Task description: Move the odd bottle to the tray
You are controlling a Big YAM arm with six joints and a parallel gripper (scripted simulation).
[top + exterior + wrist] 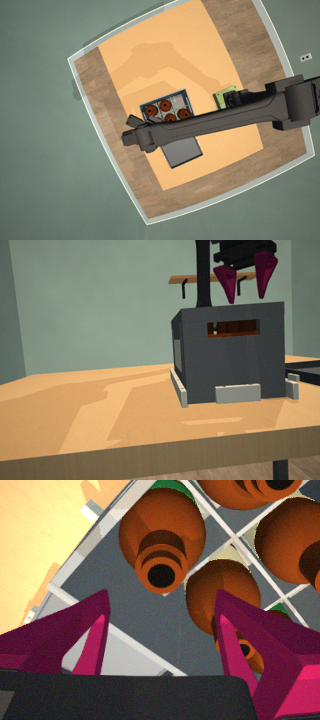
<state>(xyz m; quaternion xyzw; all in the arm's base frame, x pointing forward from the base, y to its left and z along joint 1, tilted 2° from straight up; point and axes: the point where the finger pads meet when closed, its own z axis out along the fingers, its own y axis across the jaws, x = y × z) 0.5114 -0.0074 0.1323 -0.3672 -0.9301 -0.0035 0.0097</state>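
The dark grey crate (pixel 162 97) (pixel 232 361) stands on the table, with white dividers inside. Several brown bottles stand in its cells, among them one (pixel 162 525) near the wall and one (pixel 222 592) partly behind the right finger. Others show in the top view, at the back left (pixel 151 110), back middle (pixel 165 105) and right (pixel 184 113). The arm hides part of the crate there. I cannot tell which neck differs. My gripper (pixel 246 300) (pixel 162 599) is open with nothing between its magenta fingers, its tips just above the crate's rim. The grey tray (pixel 182 152) holds nothing visible.
The forearm reaches across the crate and the tray's back edge in the top view. Pale blocks (pixel 237 393) stand against the crate's foot. A green plate (pixel 219 99) lies by the arm's base. A wall shelf (pixel 191 278) is behind. The crate's back right cell is empty.
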